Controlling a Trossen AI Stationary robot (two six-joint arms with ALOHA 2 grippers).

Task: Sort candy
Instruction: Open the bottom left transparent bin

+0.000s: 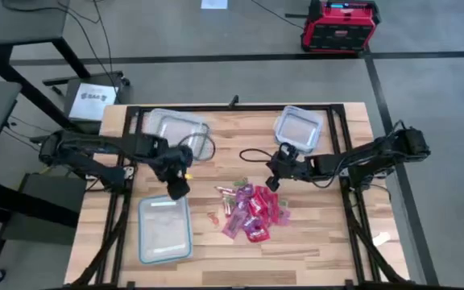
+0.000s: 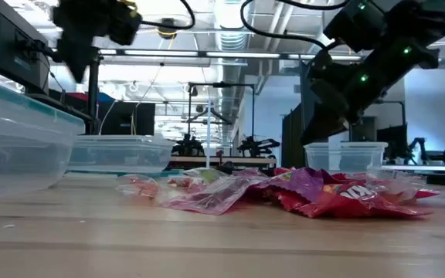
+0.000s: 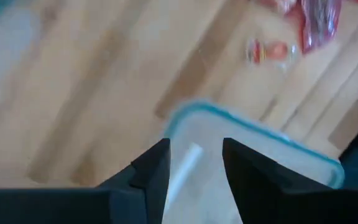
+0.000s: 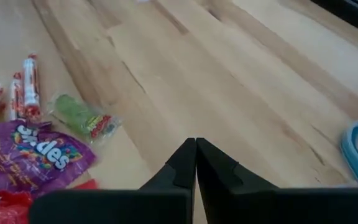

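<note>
The candy point(image 1: 252, 211) lies in a loose pile of red, pink and purple packets on the wooden table, right of centre; one small piece point(image 1: 213, 217) lies apart to its left. My left gripper point(image 1: 180, 189) hovers open over the far edge of the near-left clear container point(image 1: 141, 234). In the left wrist view its fingers point(image 3: 194, 146) frame that container's blue rim point(image 3: 253, 127), and a pale streak shows inside. My right gripper point(image 1: 271, 184) is shut and empty at the pile's far edge. It hangs over bare wood point(image 4: 196, 142) beside a purple packet point(image 4: 42, 152).
Two more clear containers stand at the back: one at the far left point(image 1: 176, 129) and one at the far right point(image 1: 299, 127). A black cable point(image 1: 252, 153) loops over the table's middle. Bare wood lies between the pile and the near edge.
</note>
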